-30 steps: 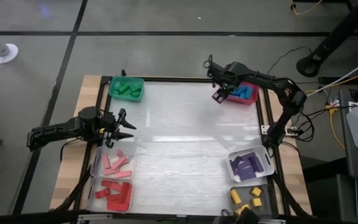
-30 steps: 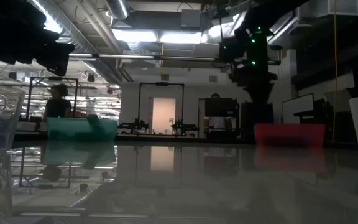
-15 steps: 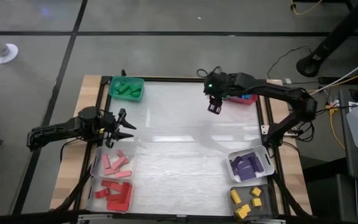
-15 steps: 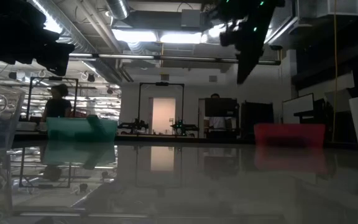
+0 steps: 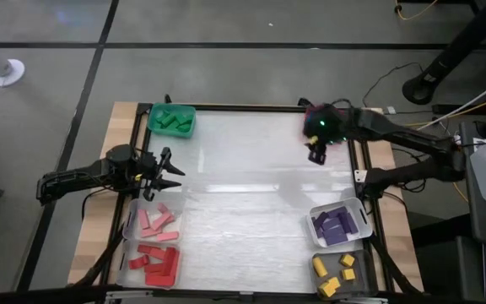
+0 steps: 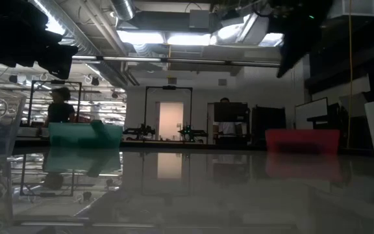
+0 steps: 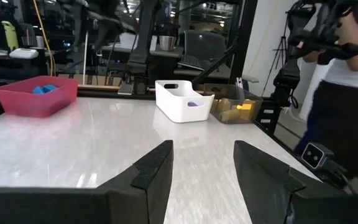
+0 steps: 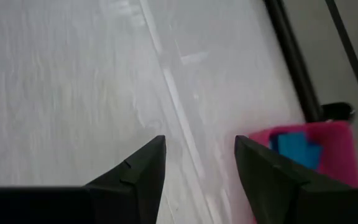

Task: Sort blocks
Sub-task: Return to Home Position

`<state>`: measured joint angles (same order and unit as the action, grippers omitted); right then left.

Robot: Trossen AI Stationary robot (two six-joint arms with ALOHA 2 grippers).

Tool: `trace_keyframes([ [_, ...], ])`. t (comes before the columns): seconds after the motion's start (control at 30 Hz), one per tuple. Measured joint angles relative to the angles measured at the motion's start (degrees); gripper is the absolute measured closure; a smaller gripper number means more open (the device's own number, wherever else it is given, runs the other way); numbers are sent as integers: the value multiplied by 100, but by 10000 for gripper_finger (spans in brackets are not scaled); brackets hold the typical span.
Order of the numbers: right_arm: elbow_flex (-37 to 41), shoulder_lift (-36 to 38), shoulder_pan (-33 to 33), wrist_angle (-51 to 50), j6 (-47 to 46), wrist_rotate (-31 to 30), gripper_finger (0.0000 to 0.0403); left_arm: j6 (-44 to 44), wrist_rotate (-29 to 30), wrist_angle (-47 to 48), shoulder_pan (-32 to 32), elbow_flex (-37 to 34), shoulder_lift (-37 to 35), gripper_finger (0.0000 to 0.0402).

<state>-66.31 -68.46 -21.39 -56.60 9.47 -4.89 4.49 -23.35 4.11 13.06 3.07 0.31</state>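
The blocks lie sorted in bins: green ones in the green bin (image 5: 172,119), pink ones (image 5: 153,220) and red ones (image 5: 152,263) in clear bins at the near left, purple ones (image 5: 337,225) and yellow ones (image 5: 336,270) in bins at the near right, blue ones (image 8: 296,148) in the red bin (image 8: 337,149) at the far right. My right gripper (image 5: 315,156) (image 8: 197,143) hangs open and empty above the bare table just beside the red bin. My left gripper (image 5: 175,175) (image 7: 201,146) is open and empty at the table's left edge, pointing right.
The white tabletop (image 5: 243,186) lies bare between the bins. In the low view the green bin (image 6: 83,135) and the red bin (image 6: 302,140) stand at the far edge. A person (image 7: 347,93) stands beyond the table's near edge.
My right gripper has left the red bin, swung out over the table toward the left, then come back toward the right and the near edge, turning as it went. It has stayed open and empty. My left arm has kept still.
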Motion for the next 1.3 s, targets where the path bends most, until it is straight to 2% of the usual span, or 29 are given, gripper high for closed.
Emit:
trace_keyframes([
  [0.2, 1583, 1318, 4, 647, -71, 147, 210, 0, -1, 1, 0, 0, -1, 243],
  [0.37, 2756, 2636, 4, 1520, -552, 1157, 210, 0, -1, 0, 0, 0, 0, 243],
  [0.5, 3472, 3681, 41, 2581, -1580, 1703, 210, 0, 2, -1, -2, 0, 0, 243],
  [0.6, 3786, 4141, 437, 2941, -2342, 1467, 210, 0, 2, 1, 0, 0, 0, 243],
  [0.73, 3995, 4452, 1131, 2983, -2527, 803, 210, 0, 2, 1, 0, 0, -1, 243],
  [0.97, 4339, 4438, 2089, 2960, -2612, 748, 210, 0, 2, 1, 0, 0, 1, 243],
  [1.13, 4862, 4434, 2502, 4031, -2577, 384, 210, 0, 0, 1, -2, 0, 1, 243],
  [1.3, 5310, 4436, 2640, 5284, -2461, -119, 210, 0, 1, 0, -1, 0, 0, 243],
])
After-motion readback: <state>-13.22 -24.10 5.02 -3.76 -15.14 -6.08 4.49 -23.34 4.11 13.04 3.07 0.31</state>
